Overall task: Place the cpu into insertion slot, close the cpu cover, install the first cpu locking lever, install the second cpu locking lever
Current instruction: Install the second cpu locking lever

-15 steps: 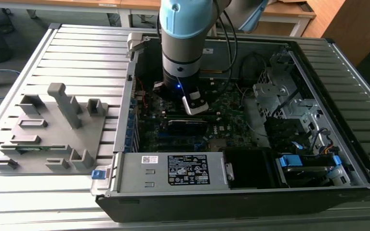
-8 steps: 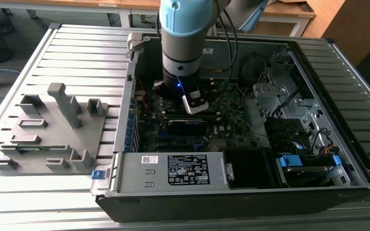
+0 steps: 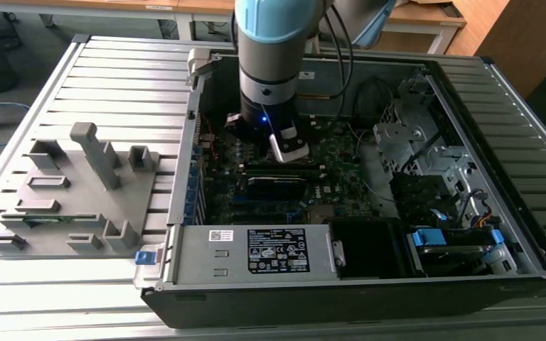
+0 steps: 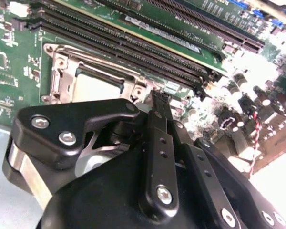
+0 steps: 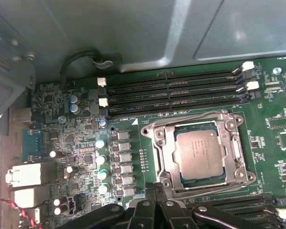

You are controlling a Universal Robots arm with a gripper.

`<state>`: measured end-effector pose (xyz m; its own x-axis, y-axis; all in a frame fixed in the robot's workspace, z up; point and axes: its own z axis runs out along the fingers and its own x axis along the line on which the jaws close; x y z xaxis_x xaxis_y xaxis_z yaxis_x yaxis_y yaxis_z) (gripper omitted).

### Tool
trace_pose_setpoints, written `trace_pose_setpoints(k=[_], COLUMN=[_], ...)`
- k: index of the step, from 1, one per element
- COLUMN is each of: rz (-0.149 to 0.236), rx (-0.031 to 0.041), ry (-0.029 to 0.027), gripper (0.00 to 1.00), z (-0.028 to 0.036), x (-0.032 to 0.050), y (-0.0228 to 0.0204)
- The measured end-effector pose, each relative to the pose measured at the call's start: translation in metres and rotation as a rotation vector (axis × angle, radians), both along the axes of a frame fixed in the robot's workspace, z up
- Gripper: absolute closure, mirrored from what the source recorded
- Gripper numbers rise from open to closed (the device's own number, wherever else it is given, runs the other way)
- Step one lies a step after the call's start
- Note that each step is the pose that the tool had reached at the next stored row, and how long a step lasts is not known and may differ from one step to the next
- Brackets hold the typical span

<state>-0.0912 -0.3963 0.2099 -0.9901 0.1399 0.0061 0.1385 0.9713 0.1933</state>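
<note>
The gripper, closed and empty, hovered beside the cpu cover; it risked scraping the seated cpu.

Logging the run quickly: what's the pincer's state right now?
Pincer: shut, holding nothing, its tips beside the cpu cover, which lies closed over the cpu.
</note>
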Motion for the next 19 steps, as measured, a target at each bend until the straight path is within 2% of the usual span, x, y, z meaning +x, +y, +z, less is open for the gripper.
trace_pose_setpoints(k=[2, 4, 5, 6, 8, 9, 10, 13, 19], rz=[0.0, 0.0, -0.001, -0.002, -0.004, -0.005, -0.006, -0.007, -0.007], rx=[-0.0012, -0.0072, -0.0173, -0.033, -0.0689, -0.0779, -0.0803, -0.0807, -0.0806], ry=[0.0, -0.0001, 0.0, 0.0, 0.0, 0.0, 0.0001, 0.0001, 0.0002], gripper=[0.89, 0.89, 0.89, 0.89, 0.89, 0.89, 0.89, 0.89, 0.89], z=[0.0033, 0.0046, 0.0049, 0.005, 0.005, 0.005, 0.0051, 0.005, 0.0045], x=[0.0, 0.0, 0.0, 0.0, 0.0, 0.0, 0.0003, 0.0039, 0.0216], y=[0.0, 0.0002, 0.0003, 0.0006, 0.0013, 0.0018, 0.0021, 0.0027, 0.0039])
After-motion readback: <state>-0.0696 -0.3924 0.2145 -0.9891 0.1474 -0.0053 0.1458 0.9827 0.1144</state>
